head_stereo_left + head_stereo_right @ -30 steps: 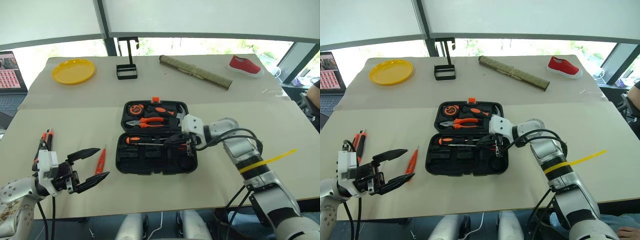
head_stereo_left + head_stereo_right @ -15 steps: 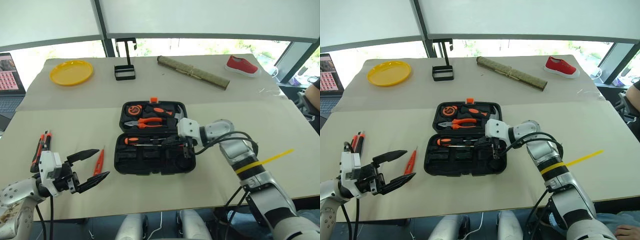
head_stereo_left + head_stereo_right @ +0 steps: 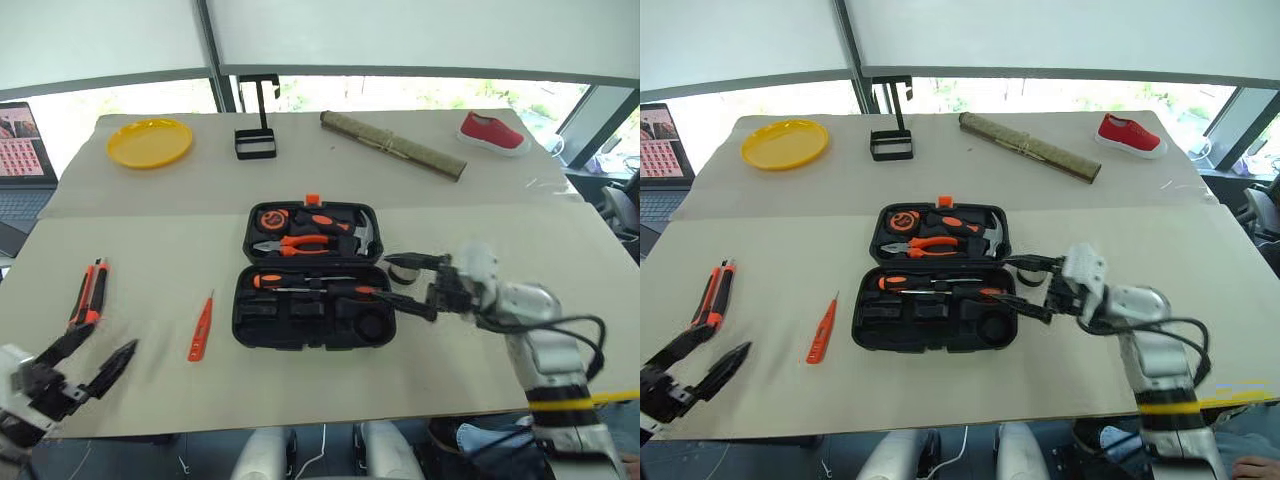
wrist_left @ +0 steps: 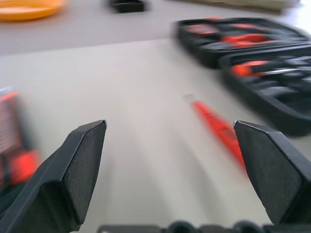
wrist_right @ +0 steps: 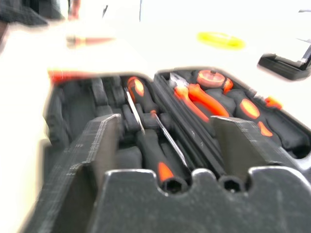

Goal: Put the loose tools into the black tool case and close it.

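Now black tool case (image 3: 312,290) open flat, orange-handled tools slotted inside

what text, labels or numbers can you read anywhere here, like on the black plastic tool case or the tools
None can be read.
Black plastic hinged tool case: no lettering visible.
Round orange tape measure in the lid: face too small to read.
Laptop screen at the table's left edge: rows of small pictures, nothing legible.
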